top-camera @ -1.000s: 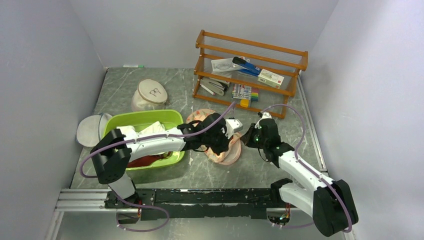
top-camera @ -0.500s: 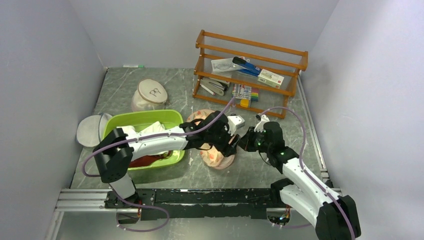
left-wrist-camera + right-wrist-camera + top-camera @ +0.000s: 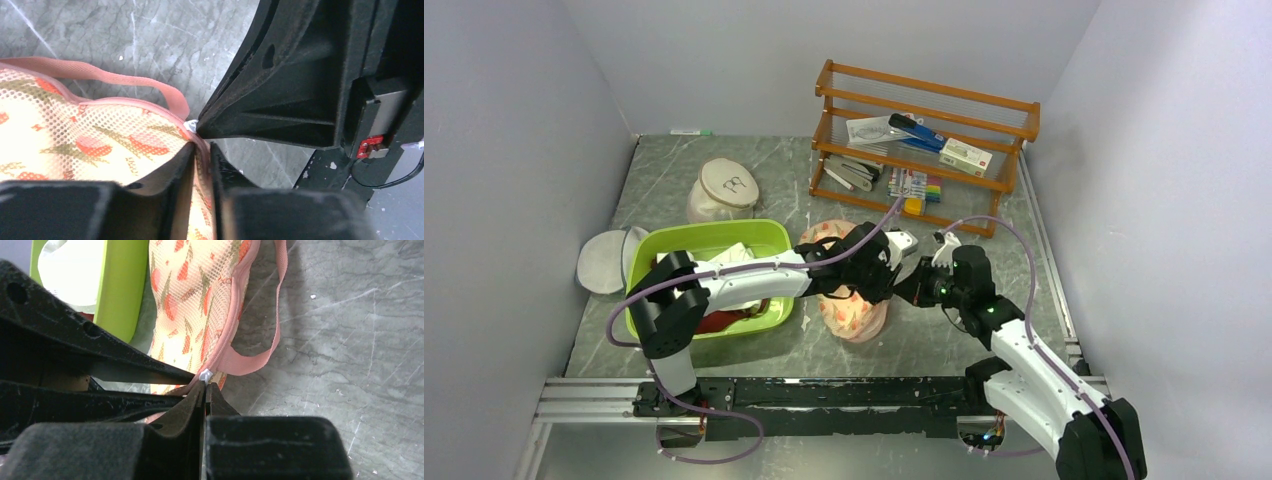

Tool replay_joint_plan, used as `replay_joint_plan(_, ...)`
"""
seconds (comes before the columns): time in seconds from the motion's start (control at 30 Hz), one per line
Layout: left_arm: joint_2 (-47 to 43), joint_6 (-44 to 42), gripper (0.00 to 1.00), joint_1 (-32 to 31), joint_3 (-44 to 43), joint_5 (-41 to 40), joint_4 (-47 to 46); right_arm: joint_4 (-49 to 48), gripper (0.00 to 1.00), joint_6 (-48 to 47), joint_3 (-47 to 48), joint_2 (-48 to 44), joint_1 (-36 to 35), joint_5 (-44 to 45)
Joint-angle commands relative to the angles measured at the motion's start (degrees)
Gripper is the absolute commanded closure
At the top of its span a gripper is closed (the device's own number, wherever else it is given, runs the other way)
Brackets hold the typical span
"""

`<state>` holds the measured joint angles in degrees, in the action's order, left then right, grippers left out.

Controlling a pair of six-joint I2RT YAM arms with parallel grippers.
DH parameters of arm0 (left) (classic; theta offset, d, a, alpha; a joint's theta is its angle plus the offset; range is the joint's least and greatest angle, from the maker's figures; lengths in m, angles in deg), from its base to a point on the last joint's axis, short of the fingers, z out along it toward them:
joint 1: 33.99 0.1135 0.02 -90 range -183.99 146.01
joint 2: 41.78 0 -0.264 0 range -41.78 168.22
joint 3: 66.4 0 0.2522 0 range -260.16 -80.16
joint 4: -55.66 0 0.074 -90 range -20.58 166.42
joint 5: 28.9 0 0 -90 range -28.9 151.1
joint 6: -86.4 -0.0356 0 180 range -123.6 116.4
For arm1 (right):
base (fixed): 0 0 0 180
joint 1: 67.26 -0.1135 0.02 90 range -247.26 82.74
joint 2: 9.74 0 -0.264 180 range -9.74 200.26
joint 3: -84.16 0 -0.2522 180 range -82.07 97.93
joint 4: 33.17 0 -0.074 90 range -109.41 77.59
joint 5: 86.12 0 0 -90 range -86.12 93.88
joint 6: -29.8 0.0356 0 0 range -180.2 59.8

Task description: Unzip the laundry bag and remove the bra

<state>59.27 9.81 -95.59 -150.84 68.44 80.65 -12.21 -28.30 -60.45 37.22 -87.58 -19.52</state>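
Observation:
The laundry bag (image 3: 854,315) is peach-pink mesh with red-orange prints and is lifted on edge beside the green basin. My left gripper (image 3: 886,275) is shut on the bag's zipper rim (image 3: 202,150), with the printed mesh (image 3: 75,145) to its left. My right gripper (image 3: 914,285) meets it tip to tip and is shut on the small white zipper pull (image 3: 205,375). The pull also shows in the left wrist view (image 3: 190,125). A pink loop strap (image 3: 277,315) hangs off the bag (image 3: 195,295). The bra is hidden.
A green basin (image 3: 709,240) holding cloths stands left of the bag. A white domed mesh bag (image 3: 724,188) and a grey-white disc bag (image 3: 604,260) lie at the back left. A wooden rack (image 3: 924,140) with stationery stands behind.
My right gripper has moved left and closed in on the left gripper's tip. The bag has stayed in about the same place, its rim still held up.

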Motion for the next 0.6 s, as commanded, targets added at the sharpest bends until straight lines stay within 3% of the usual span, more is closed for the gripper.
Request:
replay_joint_plan(0.0, -0.99, -1.8, 0.79, -0.29, -1.79, -2.02, 1.71, -3.14, 1.0, 0.79, -1.41, 1.43, -0.12, 0.04)
replay_joint_plan(0.07, -1.27, -2.31, 0.91, -0.28, -2.03, -2.3, 2.72, -5.72, 1.0, 1.33, -1.87, 2.77, -0.1, 0.69)
replay_joint_plan(0.1, -1.48, -2.53, 0.93, -0.32, -2.28, -2.32, 3.27, -6.46, 1.0, 1.59, -1.81, 3.57, -0.08, 1.48)
replay_joint_plan(0.57, -10.28, -3.42, 0.93, -2.02, 3.92, -1.24, 1.01, -18.23, 1.0, 4.82, 1.13, 18.44, 1.24, 12.74)
